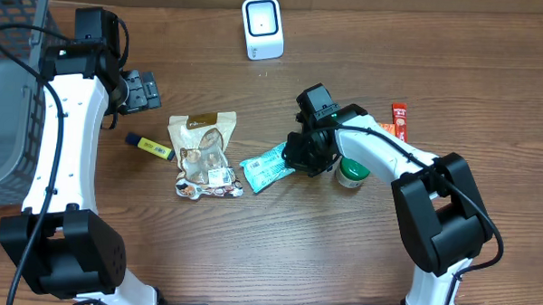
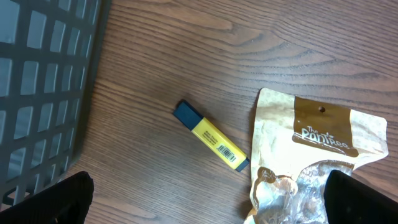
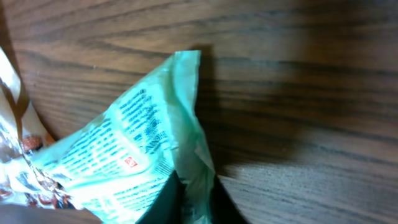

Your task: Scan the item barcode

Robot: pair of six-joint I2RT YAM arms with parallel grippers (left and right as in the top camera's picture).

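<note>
The item in hand is a teal printed packet (image 1: 265, 167) (image 3: 134, 149) lying flat in the middle of the table. My right gripper (image 1: 302, 156) (image 3: 198, 190) is shut on the packet's right edge, and the thin film is pinched between its two dark fingers. The white barcode scanner (image 1: 262, 27) stands at the back of the table, well away from the packet. My left gripper (image 1: 140, 92) (image 2: 208, 202) hangs open over the left side with nothing between its fingers, above the wood beside a yellow highlighter (image 1: 150, 146) (image 2: 211, 135).
A beige snack bag (image 1: 203, 155) (image 2: 311, 155) lies just left of the teal packet. A grey basket (image 1: 6, 98) (image 2: 37, 93) fills the far left. A green-lidded tub (image 1: 351, 172) and an orange stick packet (image 1: 399, 121) sit by the right arm.
</note>
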